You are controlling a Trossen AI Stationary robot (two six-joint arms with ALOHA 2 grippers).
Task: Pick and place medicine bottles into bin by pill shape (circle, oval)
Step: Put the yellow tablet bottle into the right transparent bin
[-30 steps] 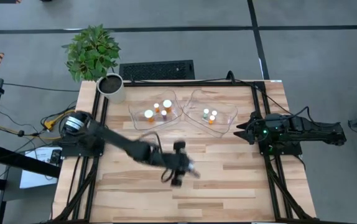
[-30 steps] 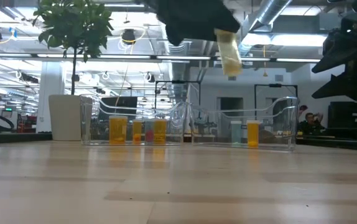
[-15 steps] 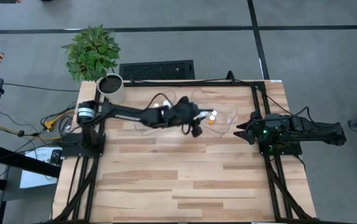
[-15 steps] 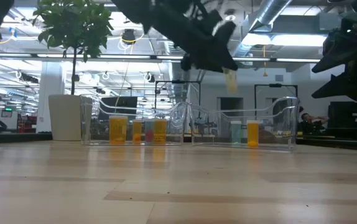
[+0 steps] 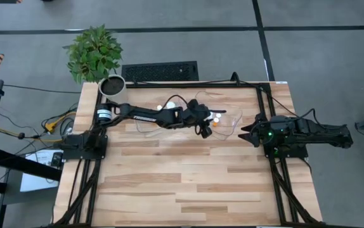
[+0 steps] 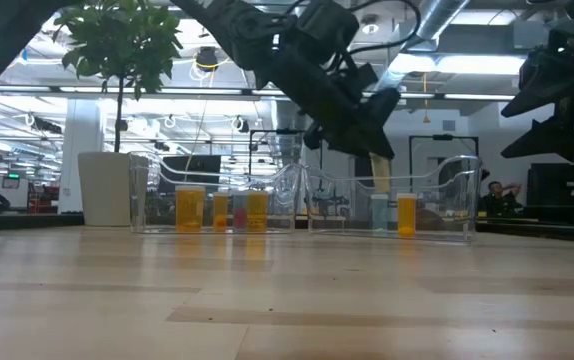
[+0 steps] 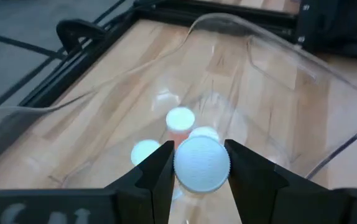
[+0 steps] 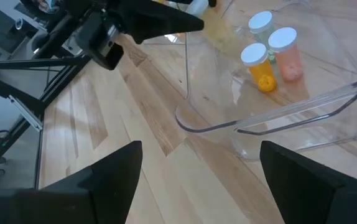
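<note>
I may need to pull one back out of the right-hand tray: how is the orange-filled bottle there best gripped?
Grip the orange-filled bottle by its white cap or just below it, coming straight down. It stands upright in the clear tray, two bottles stand close beside it, and the walls block a sideways approach. The left gripper holds its bottle that way.

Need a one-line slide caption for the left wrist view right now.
Left end effector holds a white-capped medicine bottle above the clear bin, three bottles below.

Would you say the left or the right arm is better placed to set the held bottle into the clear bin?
Left: its gripper already holds the bottle over the right-hand bin. The right gripper waits open beside it.
</note>
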